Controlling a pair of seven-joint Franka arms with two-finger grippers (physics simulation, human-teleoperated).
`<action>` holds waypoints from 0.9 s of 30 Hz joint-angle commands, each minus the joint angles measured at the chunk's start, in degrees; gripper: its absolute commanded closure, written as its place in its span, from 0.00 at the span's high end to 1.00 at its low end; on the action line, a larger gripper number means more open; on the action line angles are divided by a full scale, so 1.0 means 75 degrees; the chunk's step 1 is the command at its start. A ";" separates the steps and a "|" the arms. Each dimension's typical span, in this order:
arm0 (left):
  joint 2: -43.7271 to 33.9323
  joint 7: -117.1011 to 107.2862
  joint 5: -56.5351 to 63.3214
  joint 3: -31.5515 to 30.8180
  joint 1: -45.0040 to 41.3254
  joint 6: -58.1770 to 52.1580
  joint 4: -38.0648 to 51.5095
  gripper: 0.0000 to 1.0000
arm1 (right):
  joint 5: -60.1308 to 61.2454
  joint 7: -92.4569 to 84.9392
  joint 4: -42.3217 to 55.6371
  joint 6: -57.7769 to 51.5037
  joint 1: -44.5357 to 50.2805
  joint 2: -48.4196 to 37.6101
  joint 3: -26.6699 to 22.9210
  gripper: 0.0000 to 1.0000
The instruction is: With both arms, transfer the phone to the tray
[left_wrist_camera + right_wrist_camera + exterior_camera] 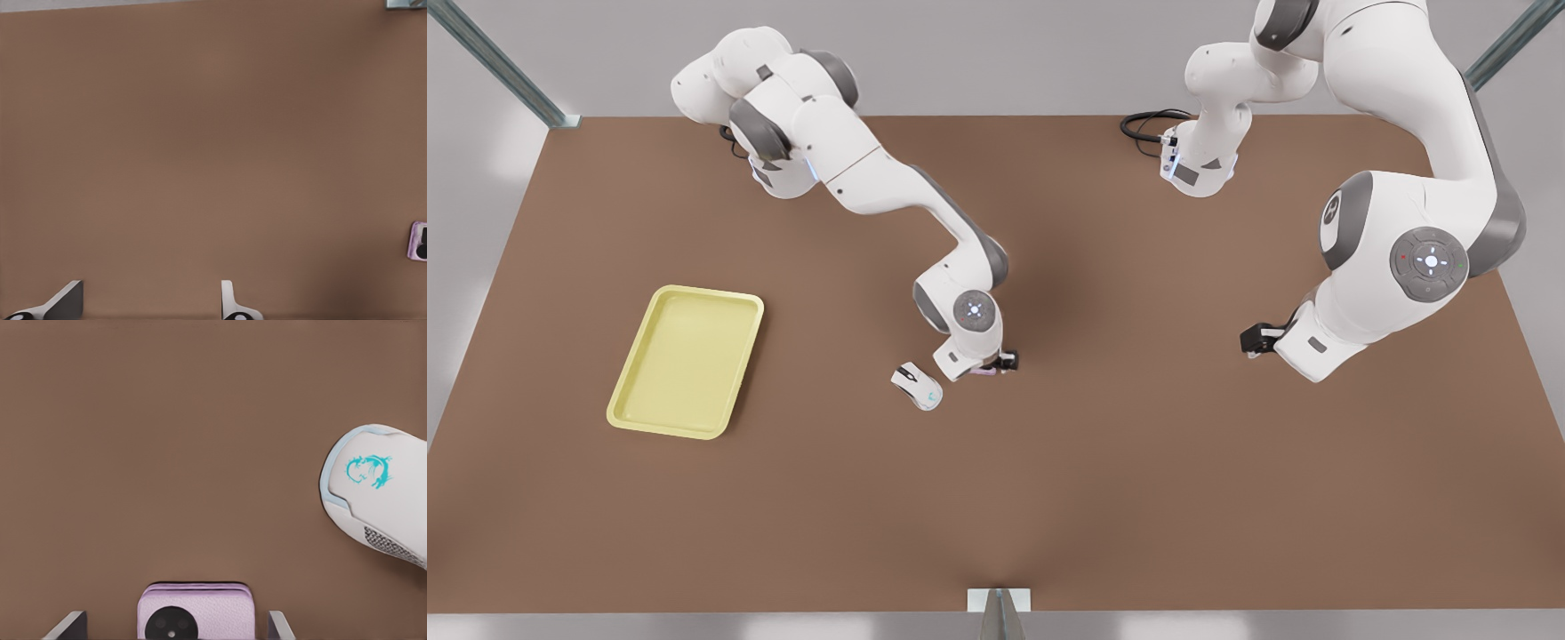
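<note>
While the phone (195, 612) sits on the surface (1049, 498) between the right tool's (177, 623) spread fingers, not yet clamped | mouse (917, 386) just beside | left tool (150, 303) released, waiting well apart | tray (687, 360) unfilled; lift and transfer remain.

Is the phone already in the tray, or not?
Out. The phone lies on the table between the right gripper's open fingers, beside the mouse. The tray holds nothing. The left gripper waits, open.
</note>
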 commanded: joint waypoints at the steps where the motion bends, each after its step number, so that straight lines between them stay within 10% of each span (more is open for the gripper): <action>1: -0.0009 0.0234 0.0008 -0.0002 0.0000 -0.0009 0.0004 1.00 | -0.0287 0.2007 -0.0216 0.0483 -0.0071 -0.0163 0.0016 1.00; 27: 0.0096 0.0222 0.0055 -0.0002 0.0000 0.0038 0.0004 1.00 | -0.0557 -0.0149 -0.0802 0.0576 -0.0060 -0.0116 0.0332 1.00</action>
